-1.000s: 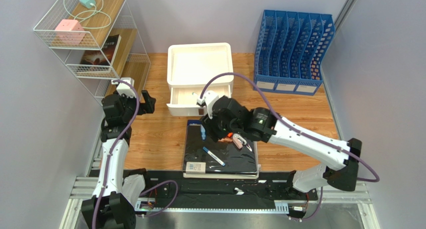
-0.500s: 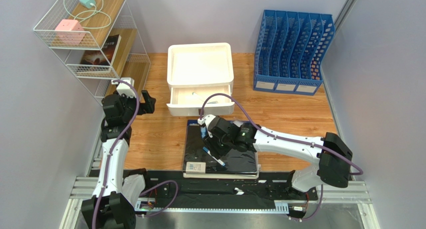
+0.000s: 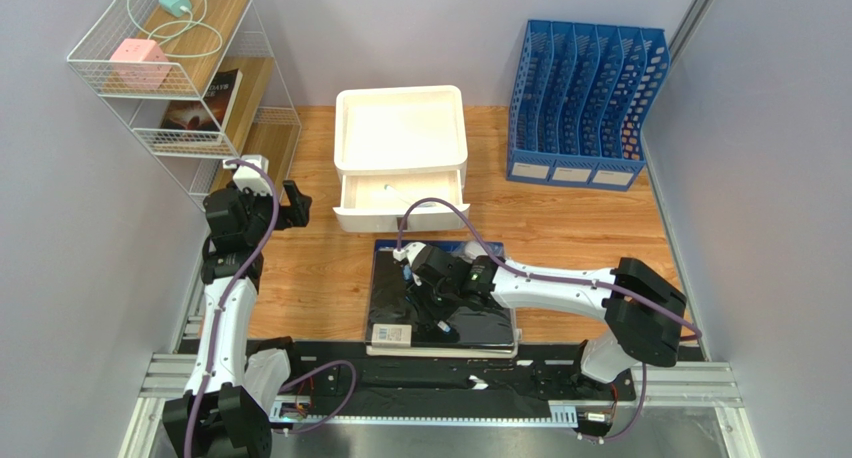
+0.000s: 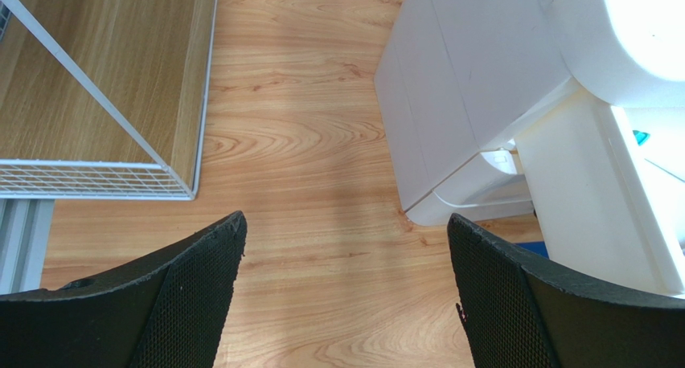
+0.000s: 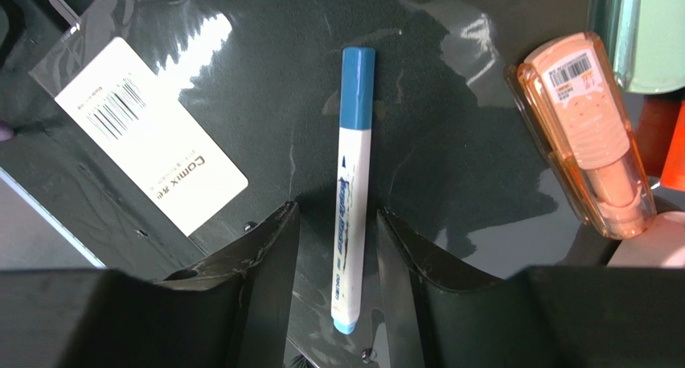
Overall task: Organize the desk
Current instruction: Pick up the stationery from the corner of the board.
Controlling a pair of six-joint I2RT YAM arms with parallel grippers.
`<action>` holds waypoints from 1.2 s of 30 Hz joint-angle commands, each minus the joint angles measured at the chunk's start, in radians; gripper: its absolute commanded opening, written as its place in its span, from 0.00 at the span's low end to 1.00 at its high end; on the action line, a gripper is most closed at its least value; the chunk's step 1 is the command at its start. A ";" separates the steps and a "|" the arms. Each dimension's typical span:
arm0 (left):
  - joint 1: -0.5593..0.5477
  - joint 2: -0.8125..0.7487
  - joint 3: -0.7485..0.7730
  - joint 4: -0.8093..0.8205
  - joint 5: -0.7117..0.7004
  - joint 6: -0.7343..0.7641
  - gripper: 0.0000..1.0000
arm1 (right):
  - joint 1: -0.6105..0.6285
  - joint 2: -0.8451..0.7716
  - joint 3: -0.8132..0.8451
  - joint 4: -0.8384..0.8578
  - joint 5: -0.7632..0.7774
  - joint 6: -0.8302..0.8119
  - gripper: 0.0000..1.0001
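Note:
The desk (image 3: 590, 238) is a light wooden top. On it lies a glossy black folder (image 3: 485, 320) with a white barcode label (image 5: 149, 131). A white marker with a blue cap (image 5: 354, 183) rests on the folder. My right gripper (image 5: 336, 211) is low over the folder and open, one finger on each side of the marker's tail, with a narrow gap on both sides. From above, the right gripper (image 3: 428, 303) covers most of the marker. My left gripper (image 4: 346, 223) hovers open over bare wood by the drawer unit, holding nothing.
An orange correction-tape dispenser (image 5: 583, 135) lies right of the marker. A white drawer unit (image 3: 400, 128) has its upper drawer (image 3: 400, 193) pulled out. A blue file rack (image 3: 585, 103) stands back right, and a white wire shelf (image 3: 180, 68) with a book and chargers back left.
The right arm has come down onto the folder, bringing its fingers around the marker while they narrowed. The left arm has not moved.

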State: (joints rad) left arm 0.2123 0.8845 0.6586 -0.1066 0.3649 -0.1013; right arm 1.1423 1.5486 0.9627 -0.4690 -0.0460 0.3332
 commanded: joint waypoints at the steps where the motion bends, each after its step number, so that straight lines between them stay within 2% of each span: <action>1: 0.009 -0.013 -0.004 0.039 0.011 0.017 0.99 | 0.007 0.010 -0.007 0.079 -0.020 0.020 0.40; 4: 0.009 -0.016 -0.005 0.039 0.011 0.015 0.99 | 0.005 0.011 -0.012 0.078 -0.025 0.021 0.20; 5: 0.009 -0.016 -0.004 0.038 0.009 0.017 0.99 | 0.005 0.013 -0.009 0.073 -0.025 0.023 0.11; 7: 0.010 -0.016 -0.004 0.038 0.012 0.015 0.99 | 0.007 0.010 0.001 0.050 -0.020 0.020 0.01; 12: 0.009 -0.016 -0.005 0.038 0.012 0.015 0.99 | 0.010 -0.018 0.063 -0.020 -0.006 -0.011 0.00; 15: 0.010 -0.018 -0.007 0.038 0.016 0.015 0.99 | 0.020 -0.030 0.142 -0.120 0.043 -0.058 0.00; 18: 0.009 -0.018 -0.004 0.038 0.019 0.014 0.99 | 0.027 -0.059 0.273 -0.198 0.135 -0.164 0.00; 19: 0.010 -0.016 -0.004 0.038 0.016 0.014 0.99 | 0.030 -0.065 0.328 -0.215 0.177 -0.254 0.00; 23: 0.010 -0.024 -0.007 0.033 0.014 0.015 0.99 | 0.028 -0.081 0.485 -0.237 0.326 -0.449 0.00; 29: 0.009 -0.018 -0.005 0.033 0.016 0.015 0.99 | 0.020 -0.003 0.714 -0.243 0.481 -0.733 0.00; 36: 0.009 -0.016 -0.005 0.038 0.012 0.018 0.99 | 0.013 0.079 0.760 -0.240 0.523 -0.986 0.00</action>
State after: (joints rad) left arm 0.2123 0.8787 0.6582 -0.1070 0.3653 -0.0998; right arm 1.1614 1.5749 1.7077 -0.6926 0.4160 -0.4248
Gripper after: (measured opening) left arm 0.989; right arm 0.031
